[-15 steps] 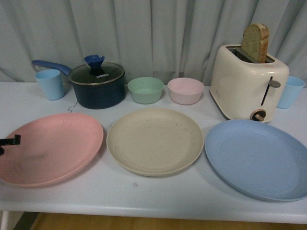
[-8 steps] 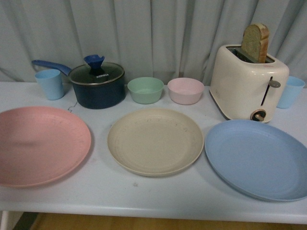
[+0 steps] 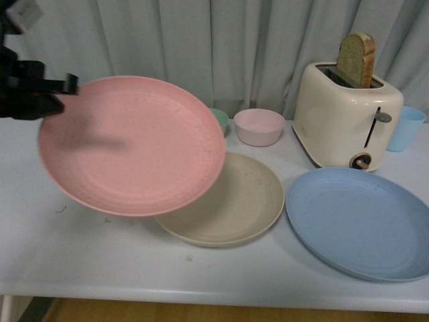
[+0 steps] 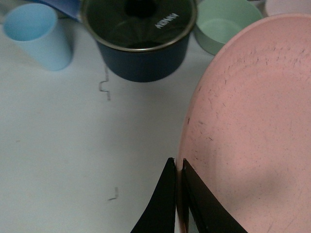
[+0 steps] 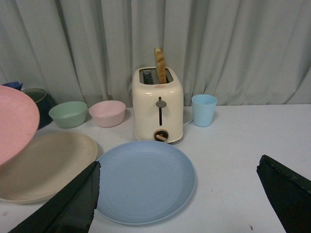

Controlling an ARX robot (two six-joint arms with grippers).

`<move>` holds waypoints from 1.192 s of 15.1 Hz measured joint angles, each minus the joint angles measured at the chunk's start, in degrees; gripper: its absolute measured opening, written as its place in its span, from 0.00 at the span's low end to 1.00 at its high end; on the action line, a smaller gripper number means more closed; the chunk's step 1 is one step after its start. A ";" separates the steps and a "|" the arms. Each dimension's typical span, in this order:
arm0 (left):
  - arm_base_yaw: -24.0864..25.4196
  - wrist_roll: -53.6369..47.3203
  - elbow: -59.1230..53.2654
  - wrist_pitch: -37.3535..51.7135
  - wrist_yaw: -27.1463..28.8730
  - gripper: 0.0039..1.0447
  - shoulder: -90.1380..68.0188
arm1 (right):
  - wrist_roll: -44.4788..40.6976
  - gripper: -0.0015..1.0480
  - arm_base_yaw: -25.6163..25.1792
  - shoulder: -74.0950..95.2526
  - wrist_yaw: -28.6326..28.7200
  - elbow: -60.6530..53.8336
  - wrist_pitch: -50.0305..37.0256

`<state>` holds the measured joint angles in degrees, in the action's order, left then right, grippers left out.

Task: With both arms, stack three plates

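Thin rim pinch on a tilted pink plate (image 3: 131, 144) — slip risk above the beige plate (image 3: 234, 201).

Nearest, lower right of the front view: light blue plate (image 3: 362, 221) flat on the table (image 3: 100, 261), with the right gripper (image 5: 177, 167) spread wide and empty in its wrist view. Centre: beige plate partly covered by the pink plate, lifted and tilted, clamped by the left gripper (image 3: 67, 85) in the upper left, jaws closed tight on the rim. Likely trouble — sliding out of so narrow a grip, or landing off-centre and clattering. Farther back: green bowl (image 4: 221, 24), pink bowl (image 3: 259, 126) and toaster (image 3: 348, 117), close enough to be clipped by a wide swing.
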<state>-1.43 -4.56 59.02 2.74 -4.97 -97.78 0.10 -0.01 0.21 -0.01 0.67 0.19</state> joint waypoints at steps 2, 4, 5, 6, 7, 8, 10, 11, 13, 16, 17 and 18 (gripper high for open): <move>-5.16 3.72 0.04 2.29 1.88 0.02 -3.50 | 0.00 0.94 0.00 0.00 0.00 0.00 0.00; -8.74 7.56 1.44 3.10 2.64 0.02 -7.50 | 0.00 0.94 0.00 0.00 0.00 0.00 0.00; -10.19 9.81 2.82 3.98 3.04 0.02 -9.73 | 0.00 0.94 0.00 0.00 0.00 0.00 0.00; -11.26 12.09 3.78 4.87 3.52 0.02 -11.28 | 0.00 0.94 0.00 0.00 0.00 0.00 0.00; -12.15 13.64 4.31 5.70 4.15 0.02 -12.61 | 0.00 0.94 0.00 0.00 0.00 0.00 0.00; -12.66 14.99 4.83 6.01 5.11 0.02 -13.73 | 0.00 0.94 0.00 0.00 0.00 0.00 0.00; -12.59 17.09 6.16 7.41 6.49 0.02 -16.22 | 0.00 0.94 0.00 0.00 0.00 0.00 0.00; -12.55 17.90 6.25 7.63 6.64 0.02 -16.83 | 0.00 0.94 0.00 0.00 0.00 0.00 0.00; -12.28 19.21 6.25 8.20 7.30 0.02 -17.84 | 0.00 0.94 0.00 0.00 0.00 0.00 0.00; -12.52 19.41 6.21 8.57 7.08 0.02 -18.27 | 0.00 0.94 0.00 0.00 0.00 0.00 0.00; -12.70 19.39 6.21 8.76 7.13 0.02 -18.34 | 0.00 0.94 0.00 0.00 0.00 0.00 0.00; -12.83 19.41 6.21 8.94 7.06 0.02 -18.53 | 0.00 0.94 0.00 0.00 0.00 0.00 0.02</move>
<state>-14.26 14.85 65.23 11.68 2.09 -116.31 0.10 -0.01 0.21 -0.01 0.67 0.21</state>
